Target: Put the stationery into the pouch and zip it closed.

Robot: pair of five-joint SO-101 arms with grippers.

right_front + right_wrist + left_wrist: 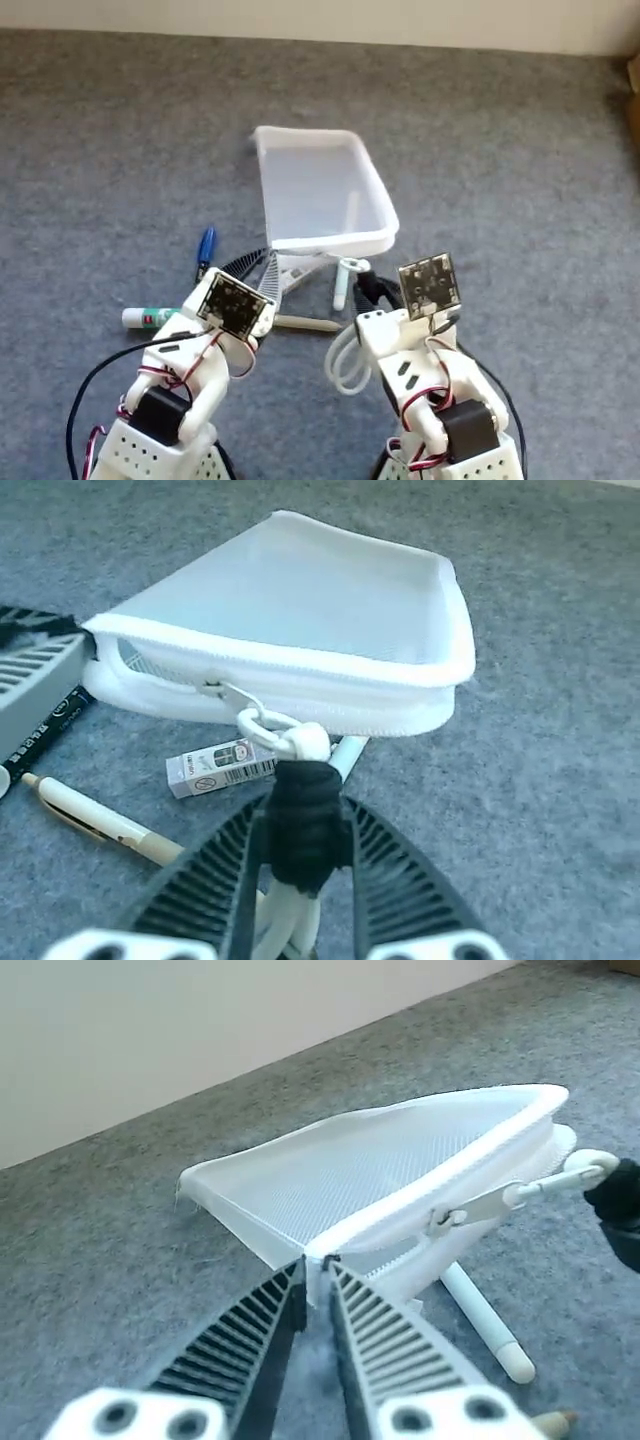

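On the grey carpeted table, a glue stick lies near the left arm. A blue pen lies just beyond it, pointing toward the far edge. The left gripper has its jaws pinched tight on the near left corner of the pouch. A beige pen lies crosswise between the two arms.

The pouch is white, see-through mesh with a thick white zip band. It sits mid-table — far end flat on the carpet, near edge lifted clear. The zip band runs left to right along that near edge, facing the arms; the body stretches away toward the far edge. The slider sits close to the held corner, with a short gap showing beside it.

A white pen lies under the raised edge, pointing near to far. The right gripper is clamped on the black-wrapped pull ringed to the slider.

Bare carpet spreads wide to the left, to the right and beyond the pouch — up to the far edge.
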